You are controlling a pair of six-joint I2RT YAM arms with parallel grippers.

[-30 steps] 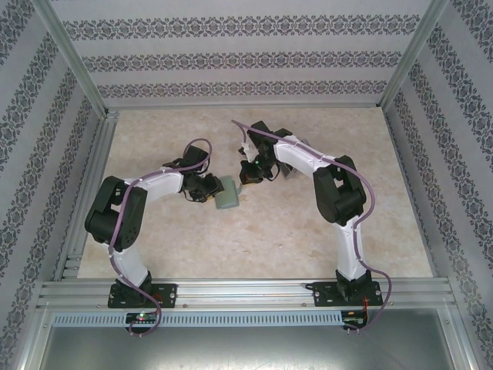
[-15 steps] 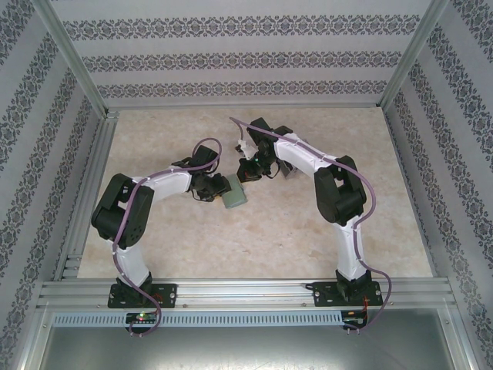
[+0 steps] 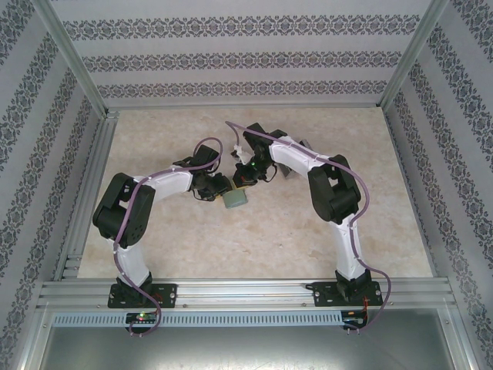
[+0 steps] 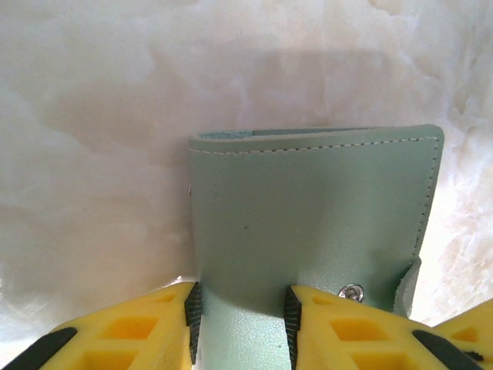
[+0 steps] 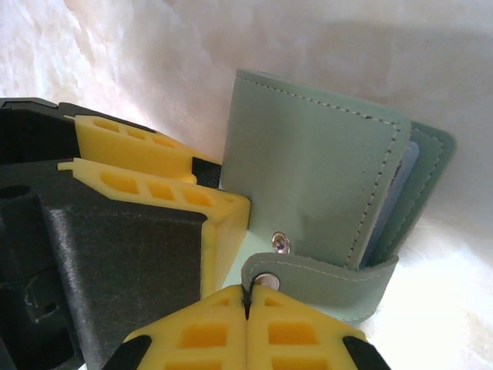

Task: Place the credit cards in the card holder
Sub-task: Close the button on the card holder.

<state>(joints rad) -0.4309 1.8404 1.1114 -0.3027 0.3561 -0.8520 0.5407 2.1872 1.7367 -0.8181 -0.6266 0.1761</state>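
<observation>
left tool: closed partway onto the card holder, with the holder's near end gripped between the black pads.
right tool: fully closed, tips pressed together and touching the end of the strap; couldn't tell if the strap was pinched.
card holder: folded, pale green, mid-worktop, between the two tools; lifted or resting, couldn't tell.
strap: undone, curled round the open edge, with its snap stud just beside the mating stud on the cover.
</observation>
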